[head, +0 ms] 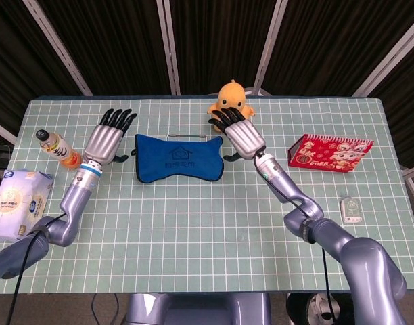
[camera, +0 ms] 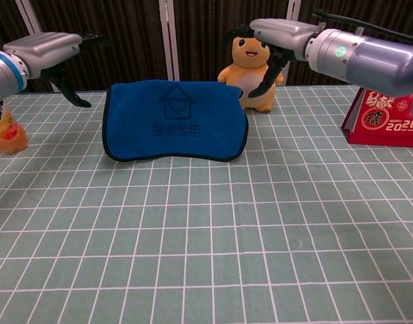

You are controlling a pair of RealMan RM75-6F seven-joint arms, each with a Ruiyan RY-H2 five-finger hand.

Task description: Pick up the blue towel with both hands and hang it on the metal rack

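Observation:
The blue towel [head: 178, 159] with a house logo hangs draped over the metal rack [head: 180, 135], of which only a thin bar shows above its top edge. In the chest view the towel [camera: 174, 121] hangs flat with its lower edge just above the table. My left hand [head: 107, 137] is open with fingers spread, off the towel's left edge. My right hand [head: 242, 132] is open as well, off the right edge in front of the duck toy. Neither the left hand [camera: 48, 46] nor the right hand [camera: 281, 30] touches the towel.
An orange duck toy [head: 231, 100] stands behind the right hand. A bottle [head: 58, 149] and a tissue pack [head: 17, 203] lie at the left. A red calendar [head: 331, 152] and a small white object [head: 352, 210] sit at the right.

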